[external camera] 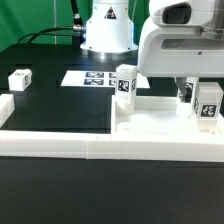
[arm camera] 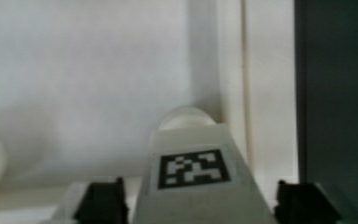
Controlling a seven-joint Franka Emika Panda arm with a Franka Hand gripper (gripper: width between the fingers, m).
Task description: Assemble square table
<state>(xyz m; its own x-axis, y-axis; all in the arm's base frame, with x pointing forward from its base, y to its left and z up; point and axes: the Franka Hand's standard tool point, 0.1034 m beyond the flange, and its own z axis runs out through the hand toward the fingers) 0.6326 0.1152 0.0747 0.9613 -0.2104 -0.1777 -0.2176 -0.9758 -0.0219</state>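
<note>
Straddles a tagged leg block [external camera: 207, 108] on the white tabletop [external camera: 160, 120] at the exterior view's right: end effector [arm camera: 201, 203] partly wide, fingers [arm camera: 101, 200] clear of both block sides.

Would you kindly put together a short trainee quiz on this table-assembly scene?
1. True or false: the gripper straddles a small white tagged leg block, with a gap showing at each finger.
2. How many such leg blocks show in the exterior view? A one, B four, C six.
3. Fill in: the flat white marker board lies on a ___ table.
Key: 1 true; 2 B; 3 black.
</note>
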